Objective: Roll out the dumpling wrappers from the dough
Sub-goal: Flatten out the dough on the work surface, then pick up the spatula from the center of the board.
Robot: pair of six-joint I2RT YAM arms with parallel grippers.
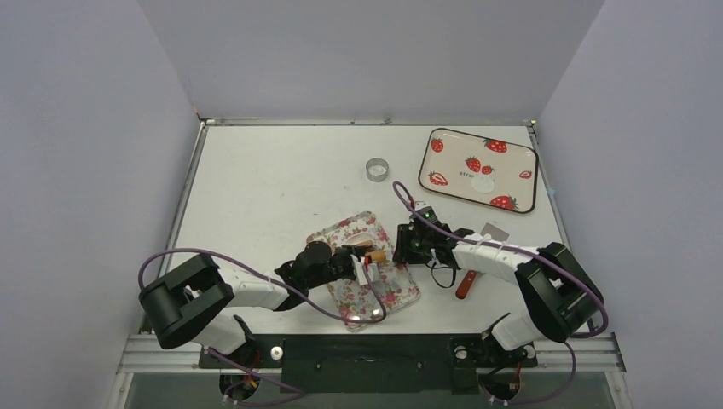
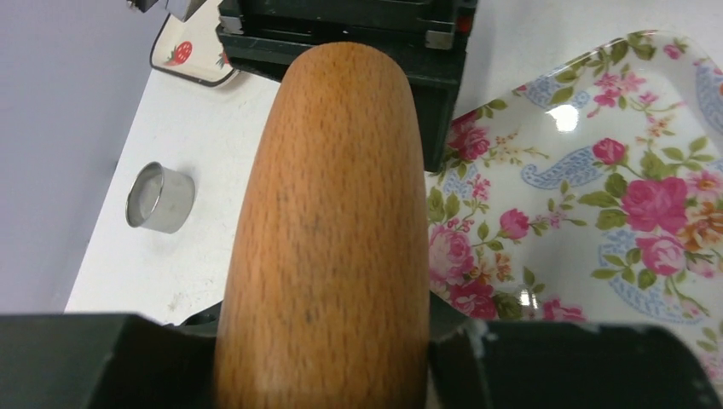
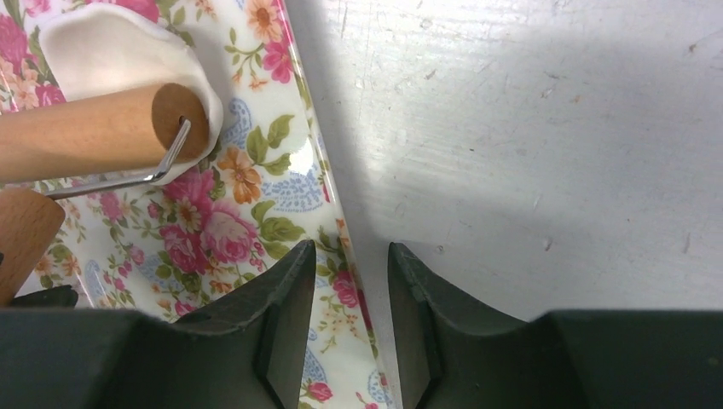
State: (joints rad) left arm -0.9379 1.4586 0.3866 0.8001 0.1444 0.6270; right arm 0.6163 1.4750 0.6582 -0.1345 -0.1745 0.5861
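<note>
Right wrist view: your right gripper (image 3: 351,324) straddles the floral tray's (image 3: 300,192) rim, jaws slightly parted and gripping nothing, probably poised to steady it; your left gripper (image 2: 324,366) clamps the rolling pin (image 2: 328,213) by its handle, pressing the dough (image 3: 102,47) in that tray; farther off, the strawberry tray (image 1: 456,149) holds one dumpling wrapper (image 1: 482,183).

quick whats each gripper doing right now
left gripper: closed on the wooden roller
right gripper: open, one finger on either side of the floral tray edge, gripping nothing
</note>
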